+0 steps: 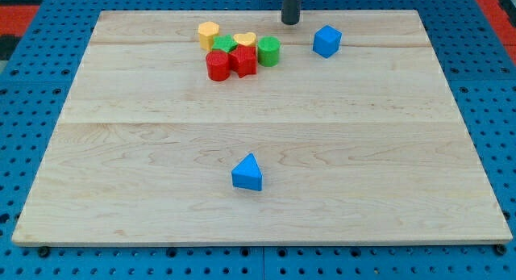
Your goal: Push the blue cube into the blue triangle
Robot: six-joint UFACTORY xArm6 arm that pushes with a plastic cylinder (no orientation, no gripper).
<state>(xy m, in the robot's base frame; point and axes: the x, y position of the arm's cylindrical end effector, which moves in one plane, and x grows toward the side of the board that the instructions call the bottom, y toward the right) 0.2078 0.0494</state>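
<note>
The blue cube (326, 40) sits near the view's top, right of centre. The blue triangle (247, 173) lies in the lower middle of the board, far from the cube. My tip (290, 22) is at the view's top edge, a short way to the left of and slightly above the blue cube, not touching it.
A cluster of blocks sits left of my tip: a yellow block (209, 33), a yellow heart (245, 39), a green block (224, 45), a green cylinder (268, 51), a red cylinder (218, 66) and a red block (243, 61). The wooden board (121, 151) lies on a blue pegboard.
</note>
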